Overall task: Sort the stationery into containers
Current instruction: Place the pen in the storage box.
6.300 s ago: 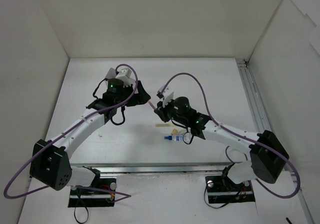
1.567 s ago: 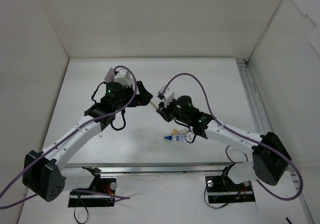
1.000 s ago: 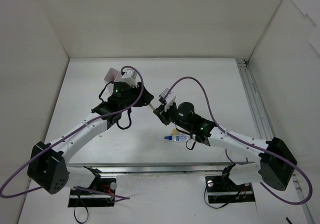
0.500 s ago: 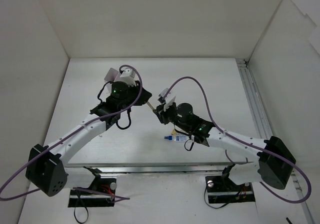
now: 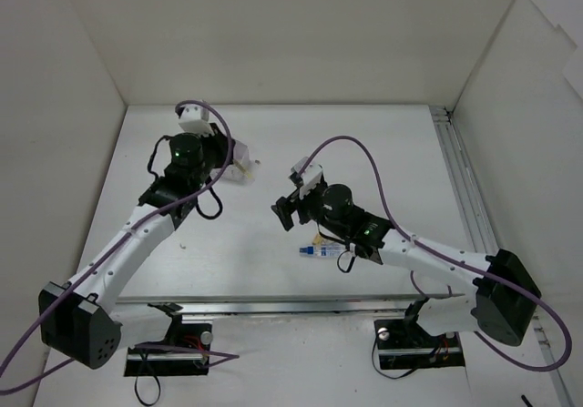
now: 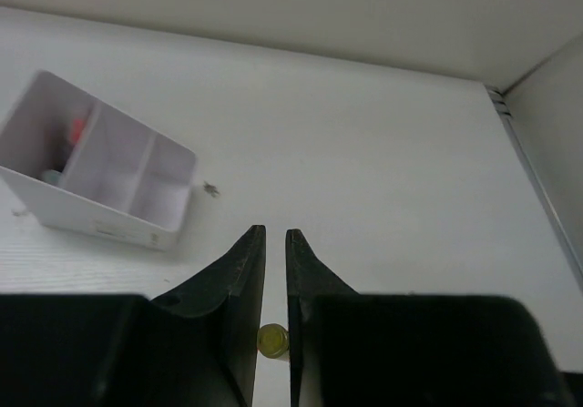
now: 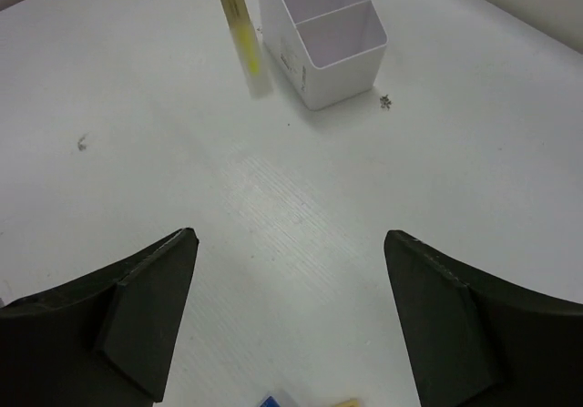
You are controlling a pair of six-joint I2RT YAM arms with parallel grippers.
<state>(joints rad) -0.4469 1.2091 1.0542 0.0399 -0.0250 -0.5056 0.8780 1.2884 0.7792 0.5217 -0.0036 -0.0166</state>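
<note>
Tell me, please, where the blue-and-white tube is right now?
In the top view, the blue-and-white tube lies on the table right of centre, beside the right arm, a tan bit just behind it.

Open table [image 7: 301, 179] lies before the right end effector [image 7: 290, 237]; beyond, white box [image 7: 339, 72] and yellow pencil [image 7: 235, 15] obstruct.

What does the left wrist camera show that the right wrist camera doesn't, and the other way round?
Only the left wrist view shows the left hand shut on the yellow pen, seen end-on, and a red item inside the end compartment of the white divided box. Only the right wrist view shows the right hand open with nothing between its fingers, plus a blue item and a tan bit at the bottom edge. Both show the box, the yellow pen and a dark speck near the box.
</note>
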